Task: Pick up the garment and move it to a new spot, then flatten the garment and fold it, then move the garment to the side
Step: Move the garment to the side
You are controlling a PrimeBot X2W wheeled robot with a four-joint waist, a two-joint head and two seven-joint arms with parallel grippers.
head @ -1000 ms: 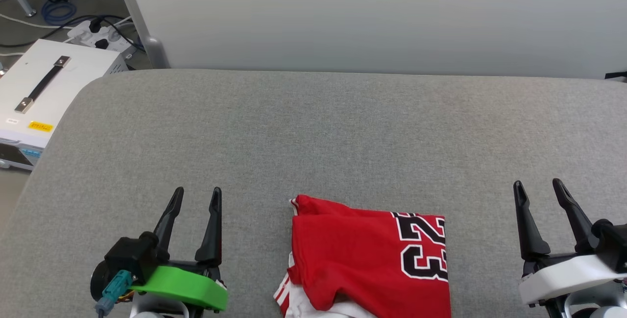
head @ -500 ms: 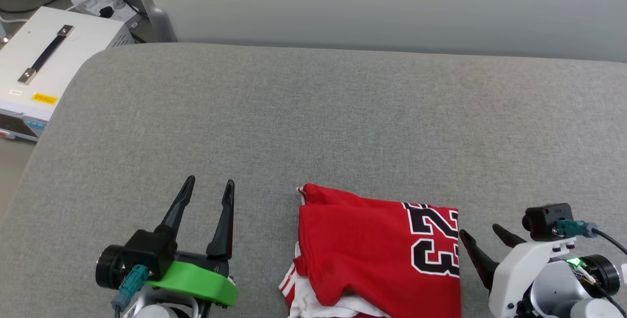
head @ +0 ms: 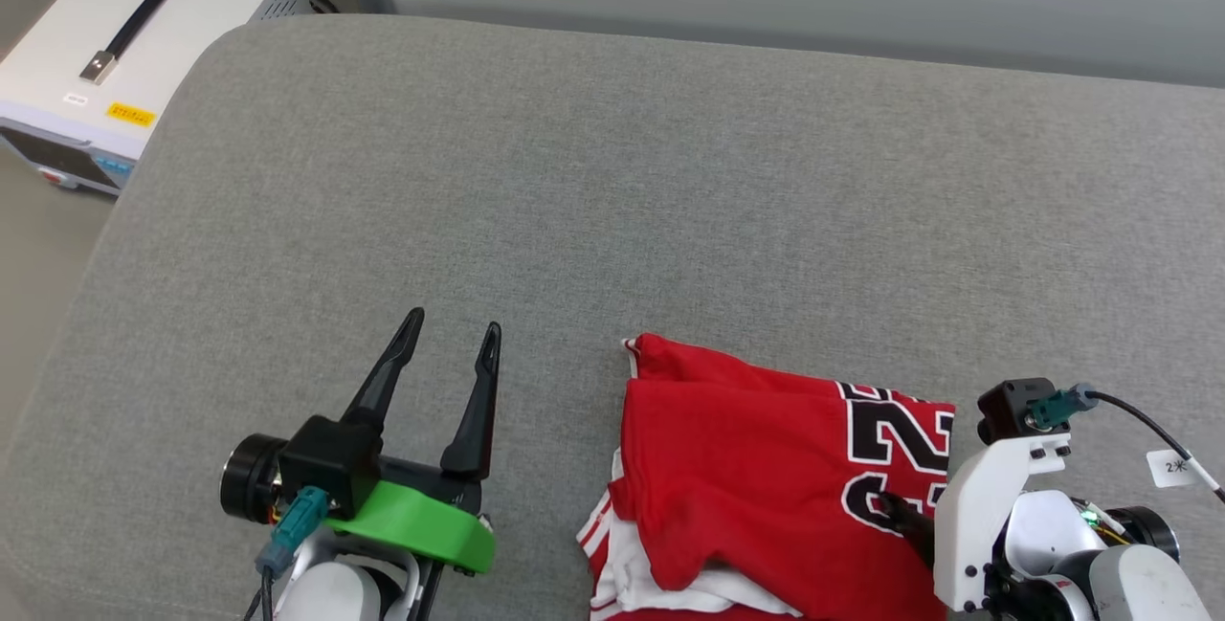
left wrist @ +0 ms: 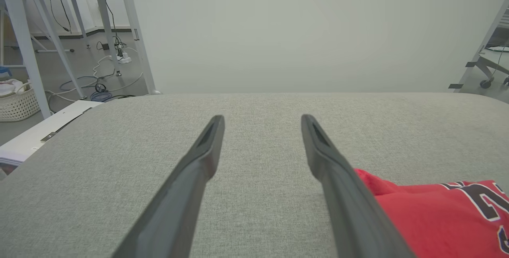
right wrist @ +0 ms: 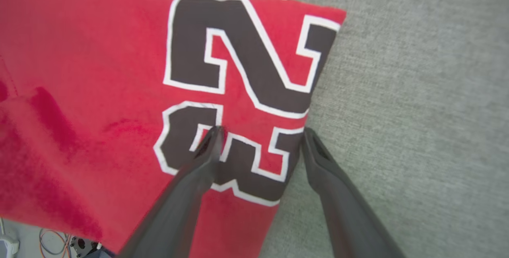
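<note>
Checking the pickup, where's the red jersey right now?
Head view: the garment lies lower right on the grey surface, the right gripper over its numbered edge.

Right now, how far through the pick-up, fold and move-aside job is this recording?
The fold looks done: the garment lies folded in a compact block on the grey cushion, white sleeve poking out. In hand: the right pincer, open, straddles its numbered edge, gripping nothing yet. The left pincer stands open beside the garment. Left: gripping it and moving it aside.
</note>
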